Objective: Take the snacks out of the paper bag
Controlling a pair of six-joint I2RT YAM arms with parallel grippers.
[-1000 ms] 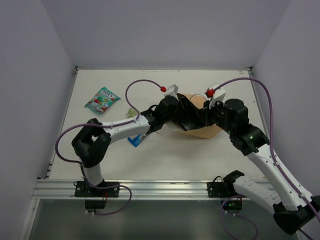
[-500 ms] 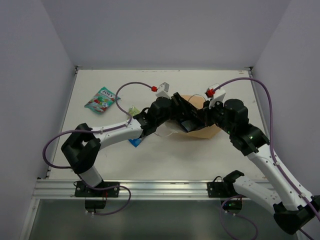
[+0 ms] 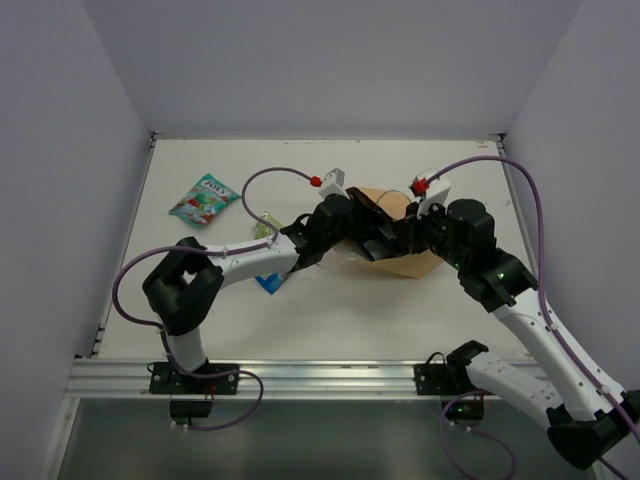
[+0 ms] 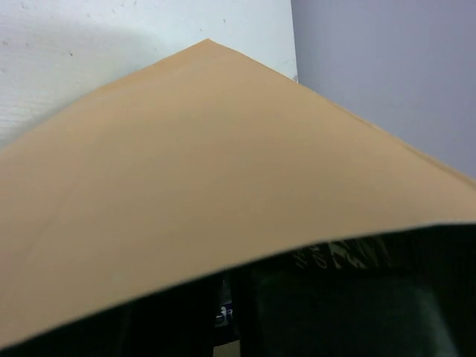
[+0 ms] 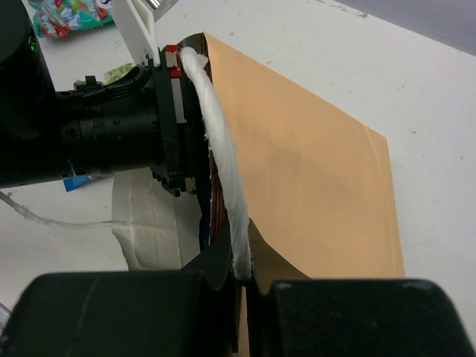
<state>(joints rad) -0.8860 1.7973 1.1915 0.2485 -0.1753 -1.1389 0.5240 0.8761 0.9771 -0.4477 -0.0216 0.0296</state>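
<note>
Top external: teal pouch (image 3: 205,198) small lettering unreadable.

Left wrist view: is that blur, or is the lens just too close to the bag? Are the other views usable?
Left wrist: too close, the bag fills it, soft all over, bottom strip nearly black. Right wrist: crisp on the cord, bottom edge dark. Top: sharp, evenly lit, no glare.
</note>
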